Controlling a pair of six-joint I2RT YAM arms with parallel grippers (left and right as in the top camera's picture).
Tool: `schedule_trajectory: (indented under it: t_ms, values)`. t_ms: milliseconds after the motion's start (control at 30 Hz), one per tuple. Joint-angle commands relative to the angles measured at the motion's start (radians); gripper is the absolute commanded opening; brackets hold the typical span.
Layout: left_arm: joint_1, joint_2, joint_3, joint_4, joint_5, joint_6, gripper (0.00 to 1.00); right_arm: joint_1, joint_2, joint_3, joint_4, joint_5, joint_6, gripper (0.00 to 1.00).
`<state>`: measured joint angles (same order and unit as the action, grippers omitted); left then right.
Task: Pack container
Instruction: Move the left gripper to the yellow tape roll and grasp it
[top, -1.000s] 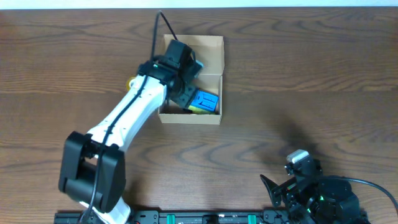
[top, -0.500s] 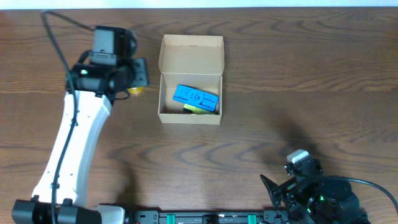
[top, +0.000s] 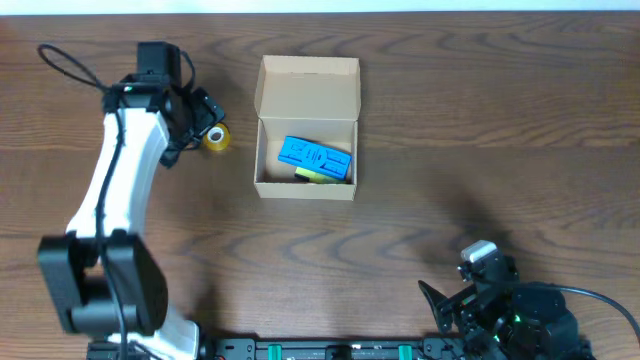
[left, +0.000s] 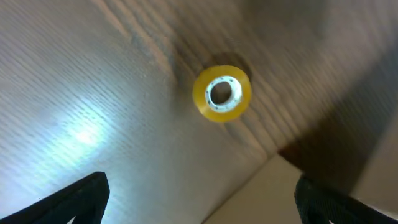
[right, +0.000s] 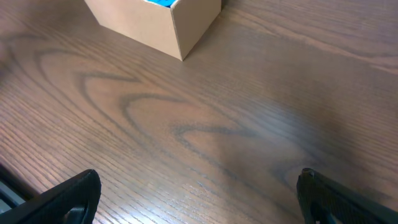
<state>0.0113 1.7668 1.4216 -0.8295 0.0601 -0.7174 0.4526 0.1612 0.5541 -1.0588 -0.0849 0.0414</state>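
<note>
Cardboard container (top: 306, 128) sits at upper centre of the overhead frame, lid flap open, a blue item (top: 313, 156) inside. It looks light and easily dented; hold its walls. Left fingers (left: 93, 190) are spread above a yellow tape roll (left: 222, 93) on the counter (top: 480, 120). Right fingers (right: 74, 193) are parted, empty.

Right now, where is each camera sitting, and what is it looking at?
Overhead: hangs above the table, looking straight down at the open box, the yellow tape roll and both arms.
Left wrist: sits on the left arm, looking down at the tape roll; its two open pincer tips show in the bottom corners.
Right wrist: sits on the right arm, looking across the table at the box corner; its open pincer tips show too.
Shared: overhead and left wrist both see the tape roll.
</note>
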Motion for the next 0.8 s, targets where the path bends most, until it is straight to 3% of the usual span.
schedule_trajectory:
  t_ms: [0, 300, 767]
  values:
    - [0.003, 0.068, 0.014, 0.016, -0.017, -0.18, 0.95, -0.008, -0.005, -0.001, -0.002, 0.006, 0.01, 0.99]
    - [0.003, 0.177, 0.014, 0.056, -0.018, -0.373, 0.95, -0.008, -0.005, -0.001, -0.002, 0.006, 0.01, 0.99]
    - [0.003, 0.282, 0.014, 0.071, -0.015, -0.503, 0.96, -0.008, -0.005, -0.001, -0.002, 0.006, 0.01, 0.99]
